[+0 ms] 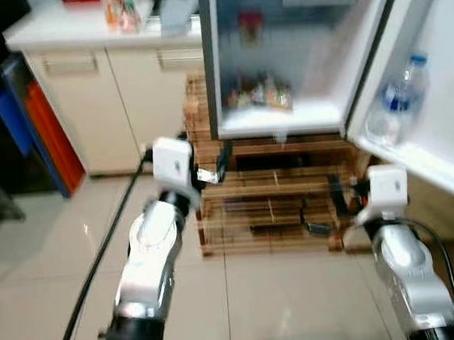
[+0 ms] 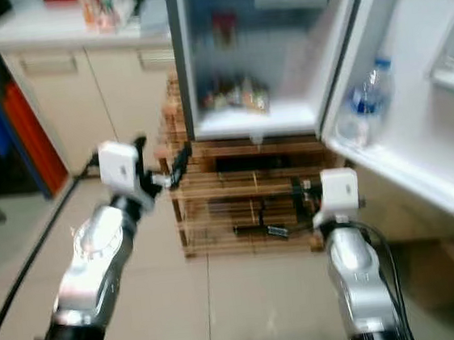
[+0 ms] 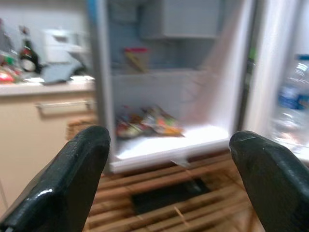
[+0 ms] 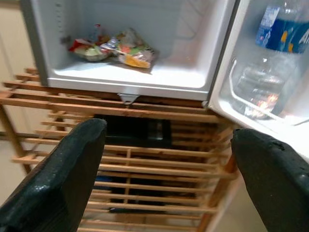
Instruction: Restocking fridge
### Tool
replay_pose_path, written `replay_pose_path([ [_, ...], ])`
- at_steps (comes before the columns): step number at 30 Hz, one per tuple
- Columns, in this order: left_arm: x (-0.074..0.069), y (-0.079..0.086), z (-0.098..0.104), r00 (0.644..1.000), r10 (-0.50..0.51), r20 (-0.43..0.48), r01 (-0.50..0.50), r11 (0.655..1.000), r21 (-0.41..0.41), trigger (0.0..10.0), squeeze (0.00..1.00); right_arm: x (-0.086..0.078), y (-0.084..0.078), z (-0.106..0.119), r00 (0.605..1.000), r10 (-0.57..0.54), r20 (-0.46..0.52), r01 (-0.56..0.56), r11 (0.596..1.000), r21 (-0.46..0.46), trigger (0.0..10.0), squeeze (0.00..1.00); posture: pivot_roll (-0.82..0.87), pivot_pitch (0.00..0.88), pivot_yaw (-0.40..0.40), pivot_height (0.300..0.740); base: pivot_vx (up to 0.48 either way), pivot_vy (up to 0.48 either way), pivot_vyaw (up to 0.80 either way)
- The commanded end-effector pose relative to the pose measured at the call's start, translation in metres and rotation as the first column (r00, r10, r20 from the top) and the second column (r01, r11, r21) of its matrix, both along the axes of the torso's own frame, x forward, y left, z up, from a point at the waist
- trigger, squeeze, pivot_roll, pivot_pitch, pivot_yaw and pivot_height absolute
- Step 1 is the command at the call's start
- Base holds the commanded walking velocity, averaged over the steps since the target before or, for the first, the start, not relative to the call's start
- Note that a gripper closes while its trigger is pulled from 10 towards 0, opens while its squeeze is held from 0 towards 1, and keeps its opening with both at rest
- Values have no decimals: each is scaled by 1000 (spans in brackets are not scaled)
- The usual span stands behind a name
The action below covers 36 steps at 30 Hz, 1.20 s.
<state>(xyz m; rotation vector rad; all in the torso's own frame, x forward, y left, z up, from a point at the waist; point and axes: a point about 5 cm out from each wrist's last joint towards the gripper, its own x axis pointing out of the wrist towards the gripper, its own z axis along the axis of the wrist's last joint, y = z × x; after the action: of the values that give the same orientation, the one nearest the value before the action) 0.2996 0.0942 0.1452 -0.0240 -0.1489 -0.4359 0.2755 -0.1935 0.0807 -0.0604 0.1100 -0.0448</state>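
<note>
1. currently, small white fridge (image 1: pixel 287 119): stands on a slatted wooden rack (image 1: pixel 271 206) that lifts its cabinet off the tiled floor (image 1: pixel 51 270); its door (image 1: pixel 440 115) is swung wide to the robot's right, so the shelves are open for stocking.
2. clear plastic water bottle with a blue label (image 1: pixel 398 99): upright in the door's lower bin, held in by the bin's front lip.
3. heap of colourful food packets (image 4: pixel 113 50): lies at the back left of the cabinet's bottom shelf; most of that shelf's front is bare, likely the place for new goods.
4. small red-topped item (image 3: pixel 136 58): sits on the shelf above; too blurred to name.
5. left gripper (image 3: pixel 169 179): raised before the rack's left side, aimed at the cabinet, fingers spread wide with nothing between them.
6. right gripper (image 4: pixel 169 174): raised before the rack's right side, below the door's hinge edge, fingers likewise parted and empty.
7. cream kitchen counter (image 1: pixel 87 79): just left of the fridge, bottles and clutter on top; possibly the source of stock.
8. judgement: restocking is barely begun, with no item in hand.
</note>
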Motion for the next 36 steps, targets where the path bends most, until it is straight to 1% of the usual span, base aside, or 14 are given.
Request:
replay_pose_path([
  [1,0,-7,5,999,-35,20,35,999,-8,10000,0,1,-4,2,1000,-8,0,8,1000,-8,10000,0,-123,0,-1,740,315,-356,0],
  [9,3,-11,8,999,-40,11,41,997,-64,10000,0,5,-6,0,1000,11,-14,-11,1000,-24,10000,0,-127,0,-1,740,318,-356,0],
  [17,4,-19,10,996,-85,33,86,995,-48,10000,0,0,-7,-6,999,15,-39,-16,999,-35,10000,0,-143,0,10,740,318,-355,0],
  [20,4,-21,10,994,-96,41,98,995,-33,10000,0,-10,-8,-23,987,67,-147,-76,996,-56,10000,0,-142,0,9,740,321,-352,0],
  [22,5,-20,8,996,-88,25,89,995,-44,10000,0,-38,-24,-62,923,73,-377,-117,989,-94,10000,0,-142,0,7,740,373,-176,0],
  [23,5,-20,8,996,-88,25,89,995,-44,10000,0,-38,-24,-62,923,73,-377,-117,989,-94,10000,0,-142,0,7,740,424,0,0],
  [26,9,-14,1,999,-40,3,40,999,8,10000,0,-63,-51,-84,854,-16,-519,-62,989,-133,10000,0,-147,0,9,740,0,0,0],
  [28,14,-10,-17,995,7,-100,5,993,116,10000,0,-78,-70,-98,770,-103,-629,8,988,-152,10000,0,-155,0,13,740,0,0,0],
  [29,14,-10,-17,995,7,-100,5,993,116,10000,0,-78,-70,-98,770,-103,-629,8,988,-152,10000,0,-155,0,13,740,0,0,0],
  [30,19,0,-48,963,101,-252,-31,963,267,10000,0,-87,-86,-105,701,-209,-682,97,975,-199,10000,0,-159,0,15,740,0,0,0],
  [31,18,6,-65,930,144,-339,-31,948,316,10000,0,-90,-94,-106,680,-261,-685,142,964,-227,10000,0,-163,0,18,740,0,0,0],
  [34,11,16,-91,862,182,-472,-20,945,328,10000,0,-90,-118,-100,652,-409,-638,253,911,-325,10000,0,-173,0,25,740,0,0,0],
  [35,11,16,-91,862,182,-472,-20,945,328,10000,0,-90,-118,-100,652,-409,-638,253,911,-325,10000,0,-173,0,25,740,0,0,0],
  [36,6,22,-105,829,204,-520,-10,936,352,10000,0,-87,-142,-88,629,-532,-566,352,845,-403,10000,0,-176,0,28,740,0,0,0],
])
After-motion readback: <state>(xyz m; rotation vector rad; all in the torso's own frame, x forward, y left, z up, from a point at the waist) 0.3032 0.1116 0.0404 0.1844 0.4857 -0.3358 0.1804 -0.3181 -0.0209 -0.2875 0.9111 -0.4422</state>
